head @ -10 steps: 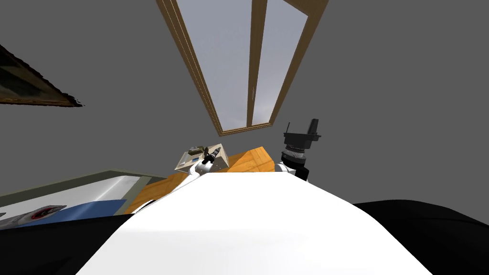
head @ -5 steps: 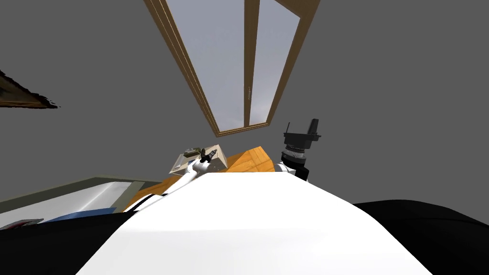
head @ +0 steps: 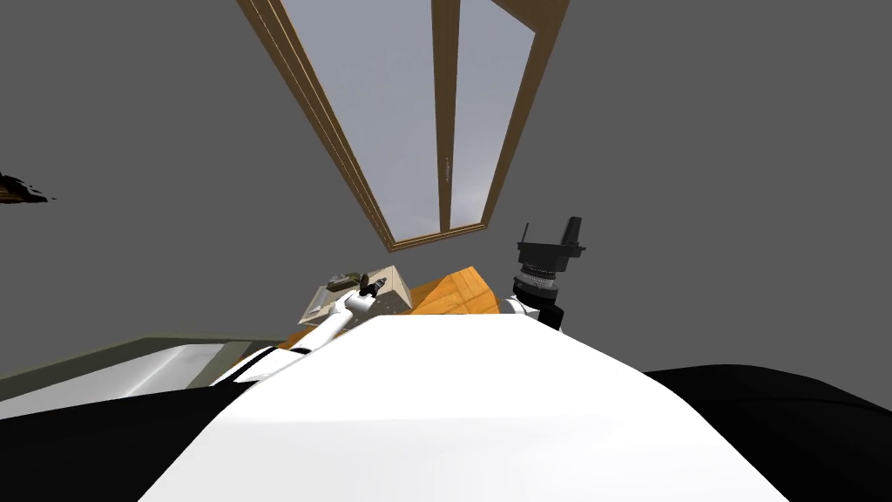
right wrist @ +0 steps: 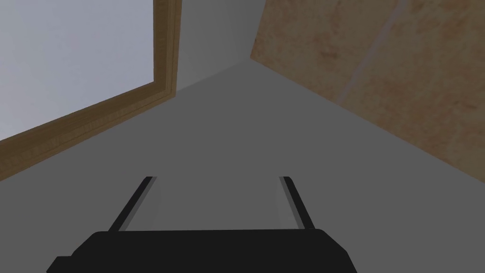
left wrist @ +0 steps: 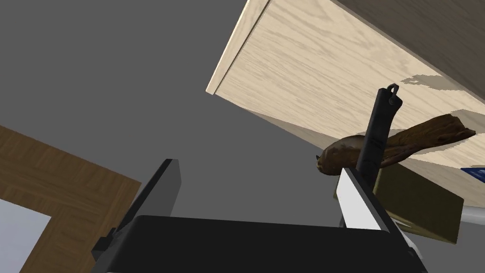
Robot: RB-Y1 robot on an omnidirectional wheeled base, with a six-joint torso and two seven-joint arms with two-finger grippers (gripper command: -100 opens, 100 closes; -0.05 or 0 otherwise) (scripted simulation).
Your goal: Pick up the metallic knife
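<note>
My left gripper (left wrist: 256, 168) is close to a pale wooden surface (left wrist: 303, 71). Its fingers (left wrist: 362, 204) are spread wide, and nothing sits between them. On that surface lies a brown bird-shaped figure (left wrist: 417, 137), which I use as my marker.

The knife (left wrist: 379, 125) crosses in front of the brown bird-shaped figure. I see a slim dark handle with a small ring at the end farthest from my gripper. The handle shows just past the tip of one finger, outside the gap between the two. That finger covers the blade end, so I cannot see the blade. I also cannot tell whether the finger touches the knife.

An olive-green box (left wrist: 417, 204) sits just beside the brown bird-shaped figure, on the side nearer my gripper, and the same finger partly hides it.

In the head view the left gripper (head: 375, 286) sits over the pale wooden surface. My right gripper (head: 547, 235) is raised, well apart from the figure. Its fingers are held wide apart and carry nothing.
</note>
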